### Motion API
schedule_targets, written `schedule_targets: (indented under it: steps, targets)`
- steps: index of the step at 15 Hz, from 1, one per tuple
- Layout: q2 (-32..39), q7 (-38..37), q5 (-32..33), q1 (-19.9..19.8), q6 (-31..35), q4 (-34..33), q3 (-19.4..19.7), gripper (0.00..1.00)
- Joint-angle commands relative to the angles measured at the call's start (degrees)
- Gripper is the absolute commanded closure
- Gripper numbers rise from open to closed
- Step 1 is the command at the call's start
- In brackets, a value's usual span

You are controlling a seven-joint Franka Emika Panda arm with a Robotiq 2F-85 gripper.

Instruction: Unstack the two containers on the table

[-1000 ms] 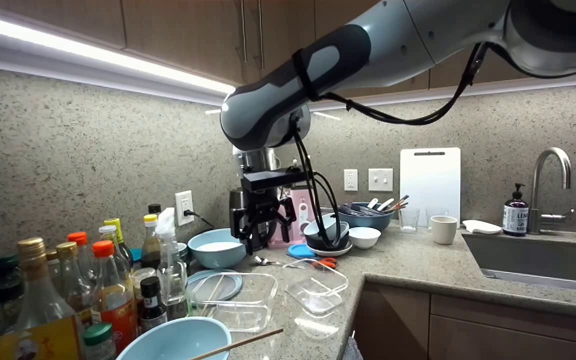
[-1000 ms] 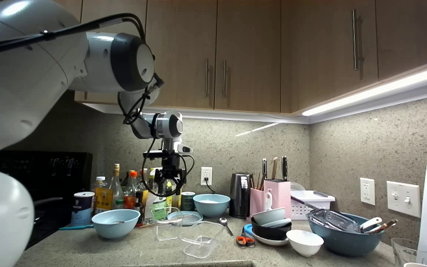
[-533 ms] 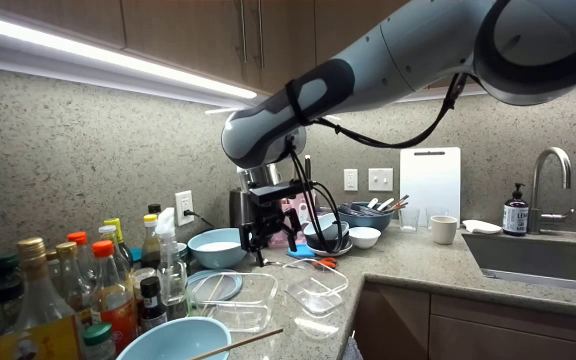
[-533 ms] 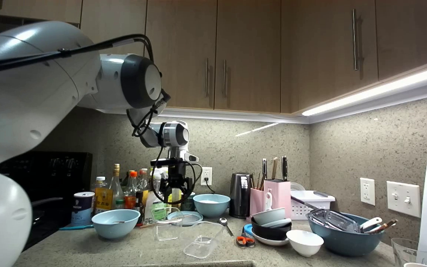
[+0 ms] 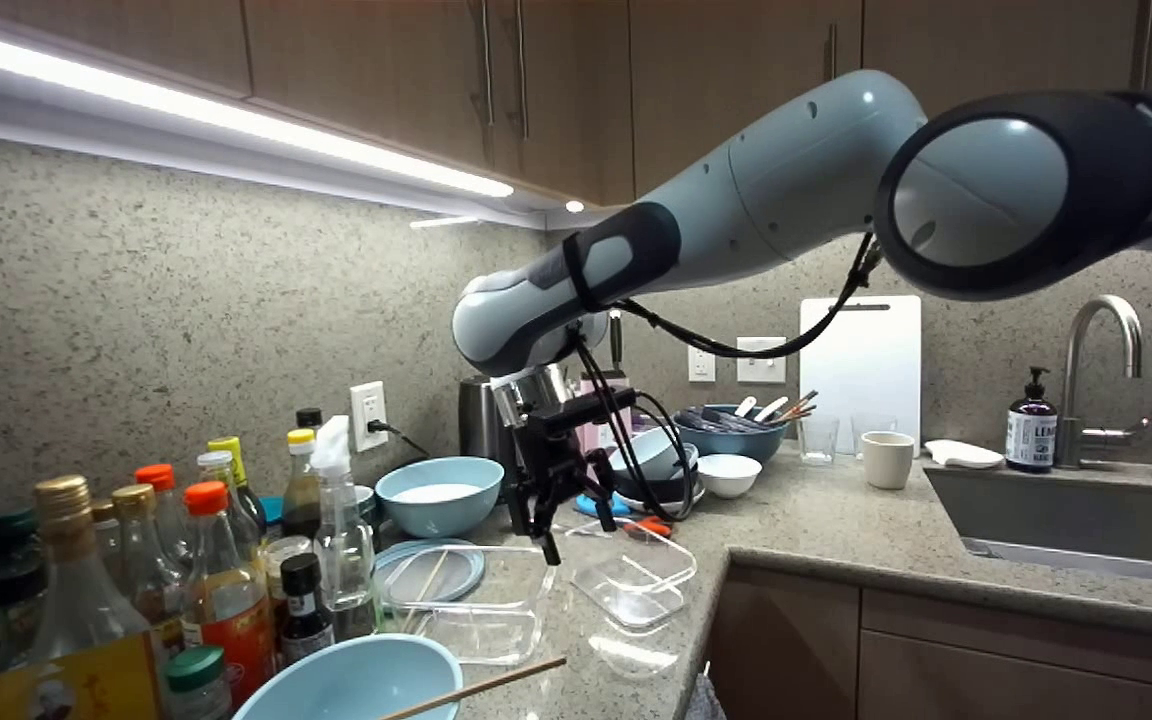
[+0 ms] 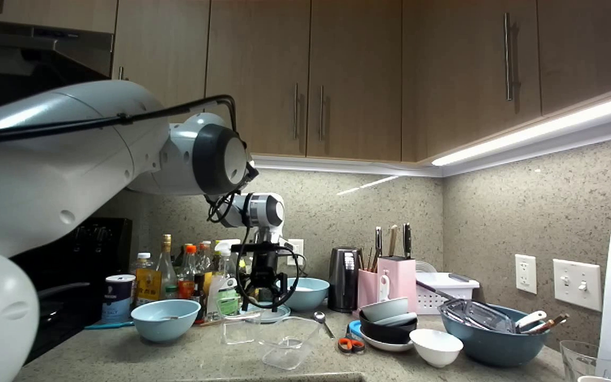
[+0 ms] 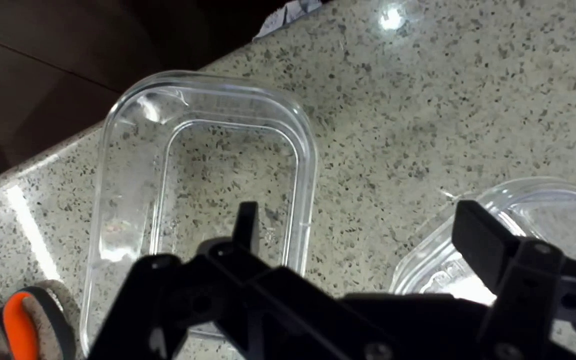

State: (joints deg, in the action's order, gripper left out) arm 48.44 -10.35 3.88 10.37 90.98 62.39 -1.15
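Speckled kitchen counter (image 5: 796, 522) in an exterior view: light blue bowl (image 5: 346, 675) near left, then left clear tub (image 5: 471, 605) and right clear tub (image 5: 631, 580), apart, so unstacked. Gripper (image 5: 578, 535) hangs above their far side, jaws spread wide, holding nothing. Dark kettle (image 5: 477, 420) way back.

Rounded pale-grey arm (image 5: 776, 190), dark joint rings (image 5: 1121, 165), looping black cables (image 6: 178, 109), angular black tool (image 7: 362, 231) with metallic screws (image 7: 378, 351).

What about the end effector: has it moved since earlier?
Yes: in an exterior view, the end effector moved down and rightward in frame, relative to the plugged outlet.
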Motion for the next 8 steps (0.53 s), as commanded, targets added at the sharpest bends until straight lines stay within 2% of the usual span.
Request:
schedule_targets:
  steps: [1,8]
  targets:
    - [4.47,-1.21,0.23,0.17,-7.84,-7.33,0.79,0.0]
    - [7.07,-1.68,-2.48,-2.38,-17.7,-14.5,0.99,0.0]
